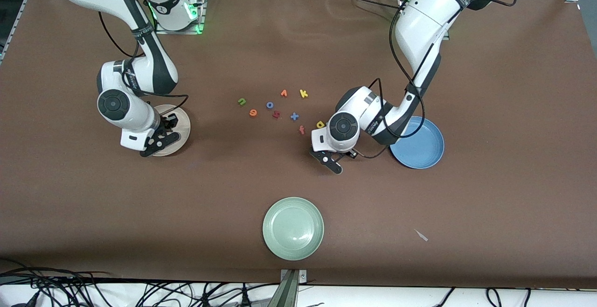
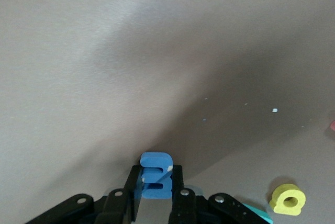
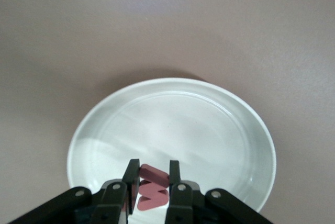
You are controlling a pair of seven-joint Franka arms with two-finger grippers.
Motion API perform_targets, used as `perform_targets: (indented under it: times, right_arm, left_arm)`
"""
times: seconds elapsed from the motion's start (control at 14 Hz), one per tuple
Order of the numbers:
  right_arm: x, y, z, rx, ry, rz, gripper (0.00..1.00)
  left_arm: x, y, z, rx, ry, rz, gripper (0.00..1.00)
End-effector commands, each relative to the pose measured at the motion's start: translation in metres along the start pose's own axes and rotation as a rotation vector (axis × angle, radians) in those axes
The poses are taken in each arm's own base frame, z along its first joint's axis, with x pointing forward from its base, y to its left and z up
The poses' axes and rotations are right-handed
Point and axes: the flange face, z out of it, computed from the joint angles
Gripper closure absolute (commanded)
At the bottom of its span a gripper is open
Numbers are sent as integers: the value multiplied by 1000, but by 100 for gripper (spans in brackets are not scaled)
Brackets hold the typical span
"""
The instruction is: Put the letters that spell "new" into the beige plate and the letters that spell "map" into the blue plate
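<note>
My right gripper [image 1: 160, 140] hangs just above the beige plate [image 1: 183, 125], shut on the pinkish-red "w" [image 3: 153, 187]; the right wrist view shows the plate [image 3: 178, 124] bare below it. My left gripper [image 1: 333, 160] is low at the table, shut on the blue "m" [image 2: 156, 177]. It is between the letter cluster and the blue plate [image 1: 419, 148]. The yellow "a" [image 1: 320, 124] [image 2: 288, 199] lies close beside it, and a teal piece [image 2: 255, 212], partly hidden, may be the "p". The green "n" [image 1: 241, 101] and the orange "e" [image 1: 253, 112] lie in the cluster.
Other letters lie mid-table: blue "o" [image 1: 269, 105], orange "v" [image 1: 283, 93], yellow "k" [image 1: 303, 94], a red letter [image 1: 276, 115], a blue cross [image 1: 294, 116], red "f" [image 1: 302, 130]. A pale green plate [image 1: 293, 227] sits near the front camera's edge, with a white scrap [image 1: 421, 235] nearby.
</note>
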Motion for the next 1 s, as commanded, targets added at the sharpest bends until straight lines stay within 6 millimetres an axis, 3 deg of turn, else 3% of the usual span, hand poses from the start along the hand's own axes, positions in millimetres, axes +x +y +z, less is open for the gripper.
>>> perform_targets:
  times: [0.0, 0.14, 0.36, 0.64, 0.78, 0.93]
  right_arm:
    - [-13, -5, -7, 6, 15, 13, 0]
    - [-11, -10, -29, 25, 4, 64, 0]
    - [10, -63, -54, 39, -4, 144, 0]
    - [27, -130, -60, 49, 33, 73, 0]
    - [29, -159, -54, 52, 77, 61, 0]
    - [26, -186, -45, 60, 107, 66, 0]
  left_arm:
    - [-14, -27, -46, 39, -32, 17, 100]
    - [-28, -52, -71, 37, -73, 37, 100]
    - [-52, -84, -84, 23, -177, 12, 100]
    - [-84, -164, -66, -63, -240, 181, 97]
    - [-101, -191, -49, -100, -262, 223, 97]
    - [-108, -194, -36, -111, -279, 223, 97]
